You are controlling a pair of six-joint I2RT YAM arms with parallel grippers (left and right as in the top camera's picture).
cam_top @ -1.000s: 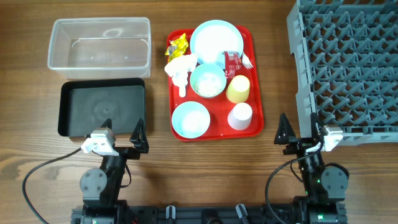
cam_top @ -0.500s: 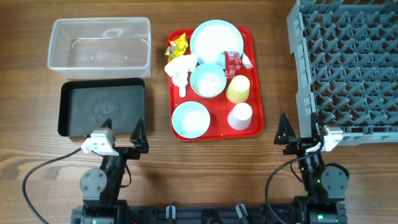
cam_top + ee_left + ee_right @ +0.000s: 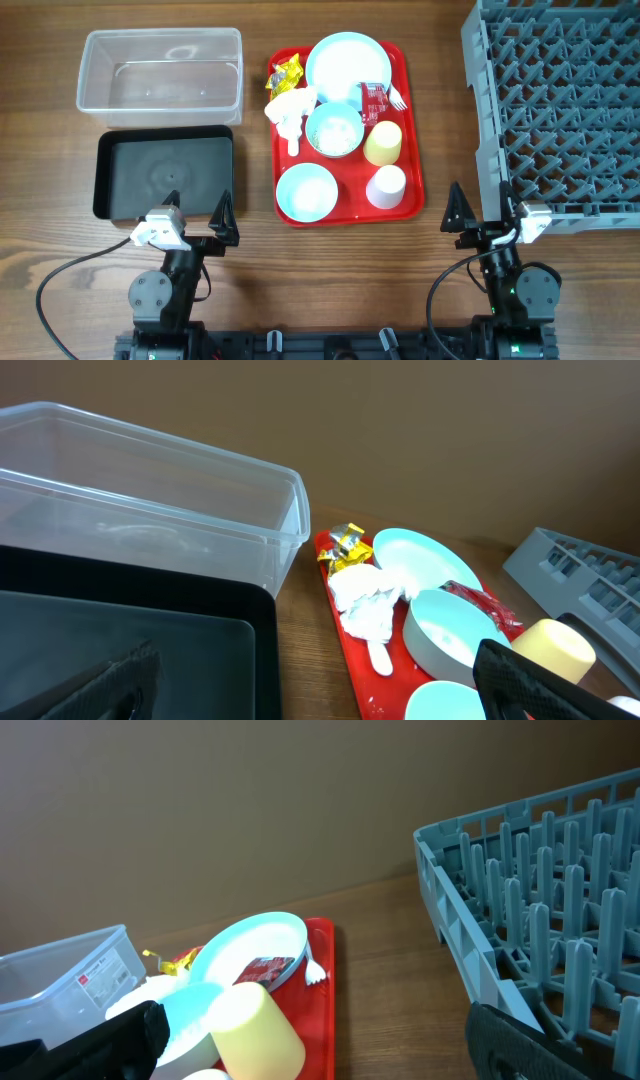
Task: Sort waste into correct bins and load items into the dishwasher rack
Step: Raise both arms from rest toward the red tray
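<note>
Overhead view: both arms sit at the near table edge. I see the left gripper (image 3: pixel 197 214) with jaws spread wide and nothing between them. The right gripper (image 3: pixel 483 214) is the same, wide and empty.

- **Bins:** the black tub (image 3: pixel 165 175) is just ahead of the left jaws, and the clear tub (image 3: pixel 160 36) is just beyond it.
- **Tray:** the red tray (image 3: pixel 412 160) lies ahead-right of the left jaws and ahead-left of the right jaws.
- **Far end of the tray:** yellow wrapper (image 3: pixel 286 71), plate (image 3: pixel 347 62), red wrapper (image 3: pixel 374 98) and fork (image 3: pixel 397 99).
- **Middle of the tray:** napkin (image 3: pixel 288 106) over the spoon (image 3: pixel 293 143), bowl with rice grains (image 3: pixel 334 130) and yellow cup (image 3: pixel 383 143).
- **Nearest the jaws:** empty bowl (image 3: pixel 306 192) and pinkish cup (image 3: pixel 386 187).
- **Rack:** the dishwasher rack (image 3: pixel 560 100) runs ahead-right of the right jaws, with its near corner just beside them.
</note>
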